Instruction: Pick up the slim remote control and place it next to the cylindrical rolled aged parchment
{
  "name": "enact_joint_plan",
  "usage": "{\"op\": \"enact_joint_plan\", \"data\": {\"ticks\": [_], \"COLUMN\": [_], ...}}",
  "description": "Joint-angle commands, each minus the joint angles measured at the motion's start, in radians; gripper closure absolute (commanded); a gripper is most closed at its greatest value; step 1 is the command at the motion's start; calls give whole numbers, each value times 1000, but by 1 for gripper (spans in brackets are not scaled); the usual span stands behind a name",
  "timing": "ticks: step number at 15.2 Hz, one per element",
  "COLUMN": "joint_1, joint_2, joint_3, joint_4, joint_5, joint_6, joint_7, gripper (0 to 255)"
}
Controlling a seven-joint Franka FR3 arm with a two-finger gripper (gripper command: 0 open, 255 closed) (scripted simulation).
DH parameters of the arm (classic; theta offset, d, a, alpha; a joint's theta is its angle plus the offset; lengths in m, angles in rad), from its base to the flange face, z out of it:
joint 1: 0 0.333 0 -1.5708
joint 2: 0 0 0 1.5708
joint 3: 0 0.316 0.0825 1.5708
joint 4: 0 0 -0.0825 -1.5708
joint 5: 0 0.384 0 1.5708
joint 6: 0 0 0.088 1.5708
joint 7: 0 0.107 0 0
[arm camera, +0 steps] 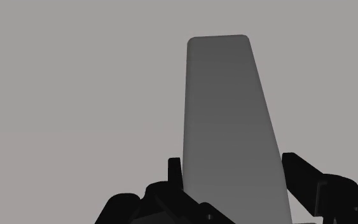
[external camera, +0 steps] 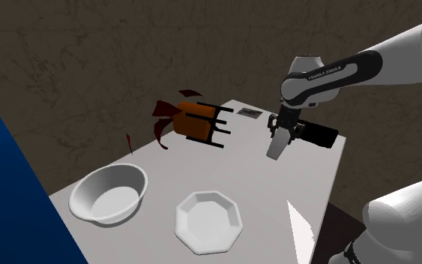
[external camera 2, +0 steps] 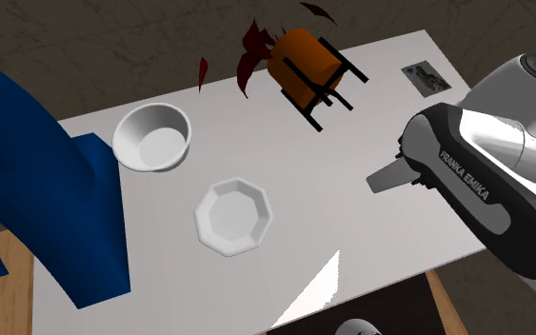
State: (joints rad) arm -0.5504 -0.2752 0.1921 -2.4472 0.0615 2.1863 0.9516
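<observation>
Dim, flat light; bright wedge (external camera: 300,234) on table (external camera: 269,187).

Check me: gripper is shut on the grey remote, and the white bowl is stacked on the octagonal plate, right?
Not stacked: the shoulder view shows the white bowl beside the octagonal plate, apart. The gripper is shut on the grey remote.

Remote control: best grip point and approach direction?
Pinch across the narrow width of the grey remote control, near one end, coming in square to its flat face: the long straight edges give near-parallel pinch faces. The gripper clasps it exactly so.
</observation>
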Motion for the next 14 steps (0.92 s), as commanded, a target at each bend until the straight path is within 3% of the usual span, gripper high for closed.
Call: {"op": "enact_joint_plan", "data": {"ticks": [1, 10, 14], "joint_1": [-1, -3, -3], "joint_2": [14, 92, 98], "joint_3": [1, 9, 10], "joint_4": [-17, -75, -79], "joint_5": [-1, -13, -14], "joint_6": [31, 167, 177], "joint_7": [1, 11, 12], "gripper": [255, 255, 255]}}
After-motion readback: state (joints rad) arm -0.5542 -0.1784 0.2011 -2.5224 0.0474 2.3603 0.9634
